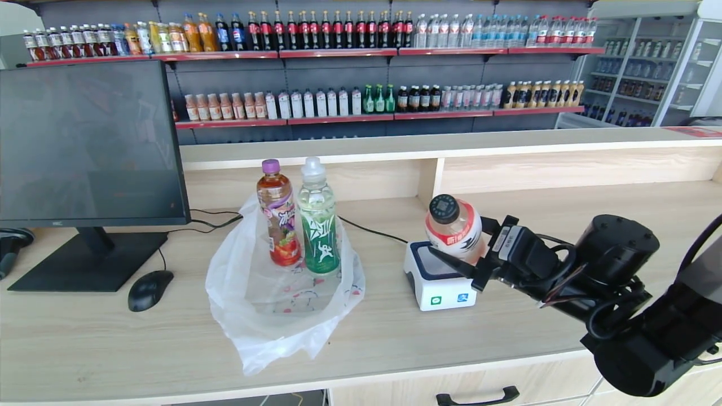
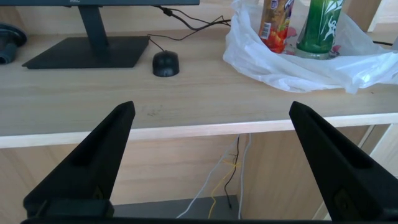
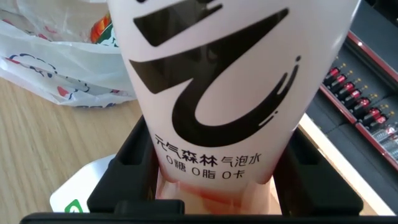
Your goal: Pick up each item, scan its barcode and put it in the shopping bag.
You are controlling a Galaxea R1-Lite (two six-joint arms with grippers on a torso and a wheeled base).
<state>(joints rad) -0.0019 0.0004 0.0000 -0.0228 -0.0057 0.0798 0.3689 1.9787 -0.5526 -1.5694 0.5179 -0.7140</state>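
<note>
— Right gripper (image 1: pixel 465 239), nearest us on the right: what has it got?
— It is pinching a white bottle (image 1: pixel 454 225) with a red band, one finger on each side of the body. The bottle is tilted, its dark cap leaning left, just over the white scanner (image 1: pixel 437 285) on the counter (image 1: pixel 507 332). Whether bottle and scanner touch, I cannot tell.
— And the shopping bag (image 1: pixel 271 321)?
— Left of the scanner, mouth open. Two bottles stand upright in it, side by side: a purple-capped bottle (image 1: pixel 278 220) on the left and a green bottle (image 1: pixel 319 231) on the right.
— Left gripper (image 2: pixel 211 155)?
— Fingers spread wide, nothing between them, at the counter's near edge. The mouse (image 1: pixel 149 289) and the monitor (image 1: pixel 90 141) lie farther in on the left.
</note>
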